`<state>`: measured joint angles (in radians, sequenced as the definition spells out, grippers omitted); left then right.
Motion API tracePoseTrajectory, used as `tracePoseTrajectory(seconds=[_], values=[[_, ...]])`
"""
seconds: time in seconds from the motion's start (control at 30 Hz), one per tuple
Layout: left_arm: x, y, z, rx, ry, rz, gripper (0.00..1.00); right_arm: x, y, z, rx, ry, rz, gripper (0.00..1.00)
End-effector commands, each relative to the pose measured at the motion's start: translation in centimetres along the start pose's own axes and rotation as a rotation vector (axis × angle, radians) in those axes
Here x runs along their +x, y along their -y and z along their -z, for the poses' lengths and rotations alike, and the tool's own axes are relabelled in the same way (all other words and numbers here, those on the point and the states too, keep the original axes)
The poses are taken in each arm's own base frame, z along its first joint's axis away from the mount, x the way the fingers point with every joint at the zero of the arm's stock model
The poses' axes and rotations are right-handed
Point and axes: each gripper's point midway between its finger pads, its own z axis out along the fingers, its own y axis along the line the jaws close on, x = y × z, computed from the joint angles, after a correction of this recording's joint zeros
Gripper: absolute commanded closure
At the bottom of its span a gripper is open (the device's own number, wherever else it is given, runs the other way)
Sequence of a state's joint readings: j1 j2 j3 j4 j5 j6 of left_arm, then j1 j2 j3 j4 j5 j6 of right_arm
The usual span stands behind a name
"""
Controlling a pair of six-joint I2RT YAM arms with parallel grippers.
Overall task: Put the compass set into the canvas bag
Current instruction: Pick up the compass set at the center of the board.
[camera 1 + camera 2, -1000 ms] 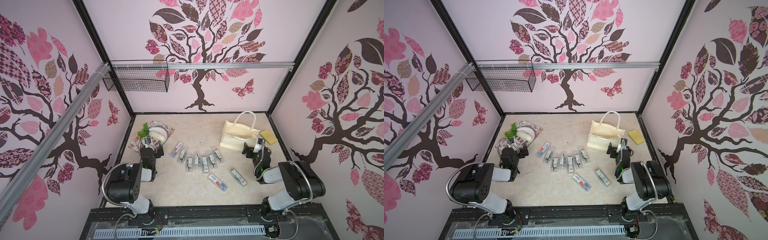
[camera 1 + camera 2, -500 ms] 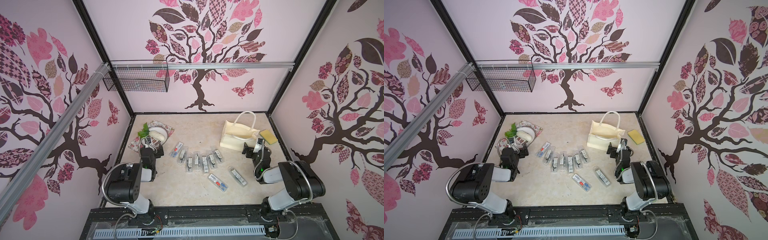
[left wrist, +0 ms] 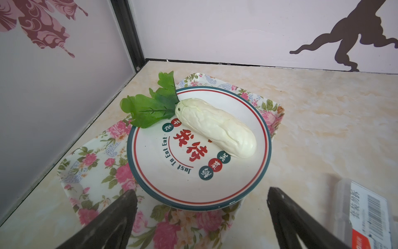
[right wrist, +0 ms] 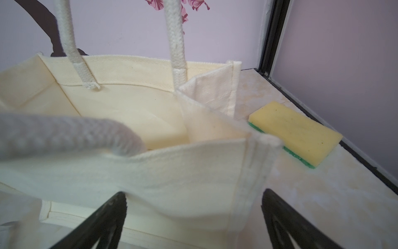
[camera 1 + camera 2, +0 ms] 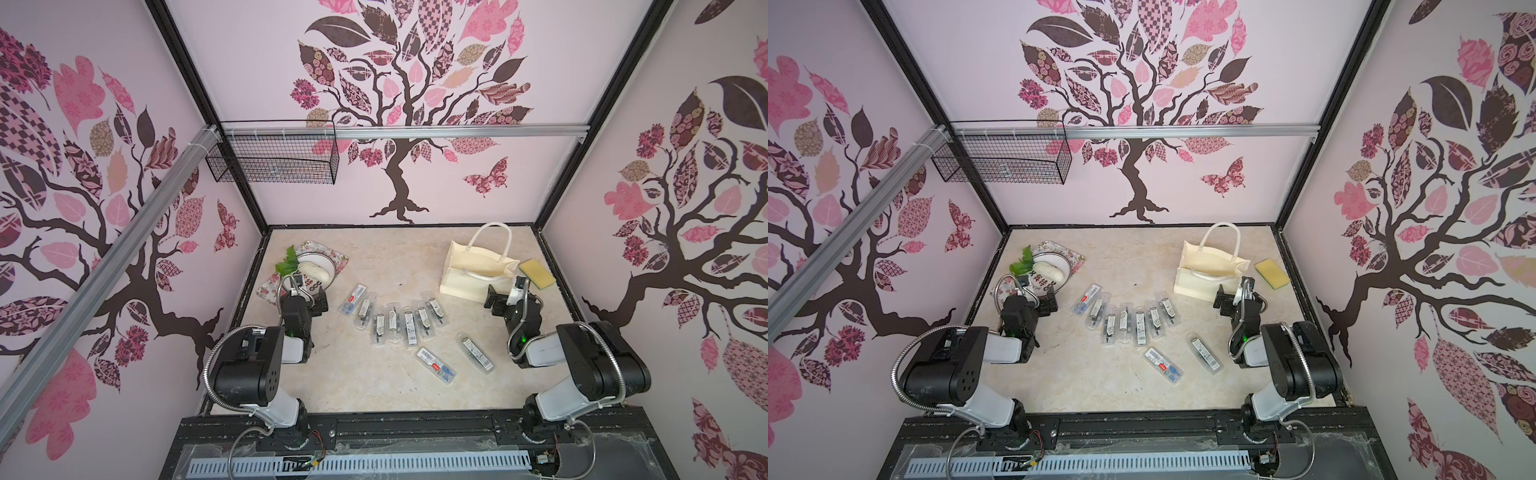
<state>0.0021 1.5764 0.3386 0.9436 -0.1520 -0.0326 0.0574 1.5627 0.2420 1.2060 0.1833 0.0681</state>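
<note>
Clear plastic compass-set cases [image 5: 436, 365] lie loose mid-table: two strays nearest, rest fanned in a row, none visibly bagged. Left gripper [image 3: 200, 194], jaws apart & empty, faces round printed ceramic plate [image 3: 268, 142] at far left. Right gripper [image 4: 193, 196], jaws apart & empty, sits just before boxy cream canvas bag [image 5: 469, 278], far right, mouth up, prob. ready for loading.

I see the canvas bag [image 5: 465, 270] standing open-mouthed, but one handle [image 4: 174, 32] arches upright over the opening and the other [image 4: 64, 131] droops across the near rim. A yellow sponge [image 5: 537, 273] lies just beside the bag, toward the right wall. The fan of clear cases [image 5: 392, 322] crowds mid-table. Bare tabletop [image 5: 395, 257] lies behind it and along the front. The floral tray [image 3: 90, 168] with its plate [image 3: 150, 172] blocks my far left corner.
</note>
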Motion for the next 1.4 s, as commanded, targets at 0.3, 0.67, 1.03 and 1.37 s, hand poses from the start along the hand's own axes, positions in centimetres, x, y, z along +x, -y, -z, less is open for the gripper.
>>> tracePoseTrajectory(seconds=[0.3, 0.67, 1.03, 1.37], values=[[-5.1, 0.4, 2.4, -0.085, 0.096, -0.065, 0.03, -4.7, 3.9, 2.4, 0.221, 0.097, -0.112, 0.0], [-8.5, 0.5, 4.0, -0.085, 0.057, 0.256, 0.03, -8.0, 3.4, 2.5, 0.236, -0.01, -0.24, 0.0], [-8.2, 7.3, 7.0, 0.06, -0.048, 0.194, 0.03, -12.8, -1.0, 3.6, 0.008, -0.069, -0.266, 0.0], [-7.7, 10.1, 9.8, 0.195, -0.167, 0.242, 0.03, -16.4, -7.2, 6.6, -0.359, -0.08, -0.278, 0.0]])
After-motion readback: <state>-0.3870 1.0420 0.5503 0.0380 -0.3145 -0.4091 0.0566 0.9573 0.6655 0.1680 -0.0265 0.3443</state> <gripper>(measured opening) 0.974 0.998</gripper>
